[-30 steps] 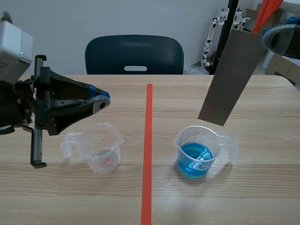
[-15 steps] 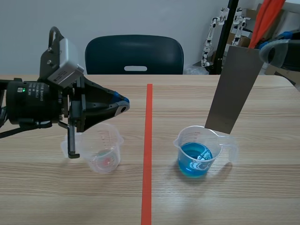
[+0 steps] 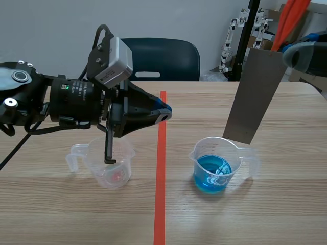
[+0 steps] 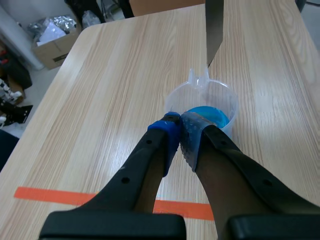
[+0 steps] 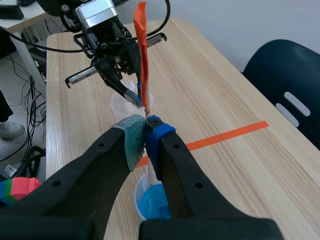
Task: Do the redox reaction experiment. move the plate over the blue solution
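Nothing in these views is showing clearly enough to be read. The clear plastic measuring beaker with a handle [image 3: 100,167], standing below the left arm, is carrying faint red graduation lines and figures on its wall, but they are too small to make out. The black cylindrical body of the left arm [image 3: 71,102] is bearing a short row of tiny white characters beside a small green light, and these are also illegible.
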